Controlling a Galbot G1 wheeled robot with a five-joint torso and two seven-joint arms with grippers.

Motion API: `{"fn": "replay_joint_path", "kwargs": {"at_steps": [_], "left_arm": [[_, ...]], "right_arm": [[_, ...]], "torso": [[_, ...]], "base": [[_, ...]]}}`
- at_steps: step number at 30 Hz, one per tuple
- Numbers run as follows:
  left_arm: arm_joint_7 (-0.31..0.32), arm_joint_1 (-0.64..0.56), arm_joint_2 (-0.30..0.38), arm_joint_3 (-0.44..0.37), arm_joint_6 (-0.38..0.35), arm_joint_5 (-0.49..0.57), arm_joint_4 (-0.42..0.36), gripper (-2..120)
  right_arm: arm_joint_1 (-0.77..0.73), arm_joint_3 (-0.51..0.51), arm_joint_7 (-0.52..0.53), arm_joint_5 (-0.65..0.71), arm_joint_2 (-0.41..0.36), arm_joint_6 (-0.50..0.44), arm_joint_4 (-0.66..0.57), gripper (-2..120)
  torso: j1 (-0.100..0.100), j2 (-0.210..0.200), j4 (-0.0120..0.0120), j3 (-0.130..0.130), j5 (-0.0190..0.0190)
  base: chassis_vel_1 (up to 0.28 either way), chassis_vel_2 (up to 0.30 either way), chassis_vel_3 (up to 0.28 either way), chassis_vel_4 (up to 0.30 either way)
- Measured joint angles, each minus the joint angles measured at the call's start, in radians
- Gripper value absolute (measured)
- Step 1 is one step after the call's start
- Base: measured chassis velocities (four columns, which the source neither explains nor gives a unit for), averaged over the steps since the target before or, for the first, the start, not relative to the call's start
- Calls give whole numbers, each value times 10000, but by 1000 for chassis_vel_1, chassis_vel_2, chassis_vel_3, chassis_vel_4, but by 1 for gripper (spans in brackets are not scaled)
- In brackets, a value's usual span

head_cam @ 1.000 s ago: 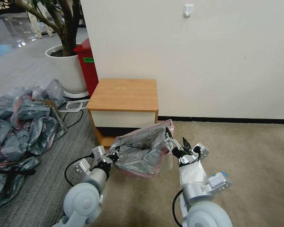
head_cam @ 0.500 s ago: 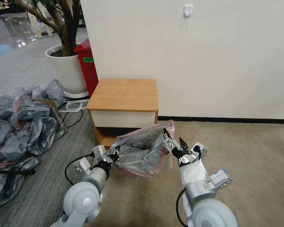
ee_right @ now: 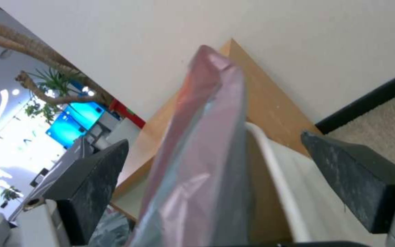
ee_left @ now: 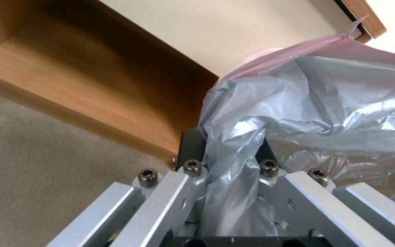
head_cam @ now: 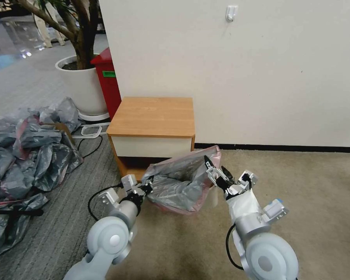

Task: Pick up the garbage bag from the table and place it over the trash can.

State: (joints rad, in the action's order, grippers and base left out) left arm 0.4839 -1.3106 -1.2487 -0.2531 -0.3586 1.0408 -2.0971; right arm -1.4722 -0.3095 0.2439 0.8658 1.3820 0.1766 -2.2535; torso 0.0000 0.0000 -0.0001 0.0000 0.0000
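Observation:
The garbage bag (head_cam: 179, 182), grey and translucent with a pink rim band, hangs spread open between my two grippers, low in front of the table (head_cam: 155, 116). My left gripper (head_cam: 146, 189) is shut on the bag's bunched left edge (ee_left: 234, 137). My right gripper (head_cam: 216, 171) is open at the bag's right side. The pink rim band (ee_right: 202, 137) stands loose between its spread black pads (ee_right: 92, 185). A strip of the beige trash can (head_cam: 213, 199) shows under the bag beside my right gripper, and its rolled rim (ee_right: 275, 164) lies just behind the band.
A heap of grey and pink bags (head_cam: 27, 155) covers the floor on the left, with a black cable (head_cam: 89, 149) by it. A red bin (head_cam: 107, 83) and a white plant pot (head_cam: 81, 85) stand behind the table. Open beige carpet (head_cam: 299, 186) lies to the right.
Both arms have shifted a little to the right, carrying the bag with them. The bag's pink corner now sits farther right by the table's corner.

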Motion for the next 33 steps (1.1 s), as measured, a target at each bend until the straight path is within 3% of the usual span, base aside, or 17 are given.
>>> {"fn": "replay_joint_path", "kwargs": {"at_steps": [5,10,12,18,29,31,33], "left_arm": [[54,43,-2,58,5,-20,15,7],[88,-61,17,13,10,-26,-37,7],[109,-128,1,-33,16,-31,-86,7],[131,-207,-83,-47,20,-47,-172,7],[131,-343,-67,-116,24,-55,-303,7],[131,-395,-47,-154,25,-55,-354,7],[131,-404,-44,-159,25,-55,-364,7]], "right_arm": [[-9,15,7,-35,121,-33,-5,97],[-78,30,39,-231,264,-127,-48,88],[-131,64,56,-349,333,-177,-58,75],[-211,142,59,-419,422,-188,-49,52],[-288,121,88,-704,605,-396,-125,15],[-326,104,90,-726,619,-401,-171,4],[-331,100,90,-727,619,-401,-173,3]], "torso": [[0,0,0,0,0],[0,0,0,0,0],[1,0,0,0,0],[0,0,0,0,0],[0,0,0,0,-1],[0,0,0,-1,0],[0,0,1,0,-1]], "base": [[0,0,0,0],[0,0,0,0],[0,0,0,0],[0,0,0,0],[0,0,0,0],[0,0,0,0],[0,0,0,0]]}}
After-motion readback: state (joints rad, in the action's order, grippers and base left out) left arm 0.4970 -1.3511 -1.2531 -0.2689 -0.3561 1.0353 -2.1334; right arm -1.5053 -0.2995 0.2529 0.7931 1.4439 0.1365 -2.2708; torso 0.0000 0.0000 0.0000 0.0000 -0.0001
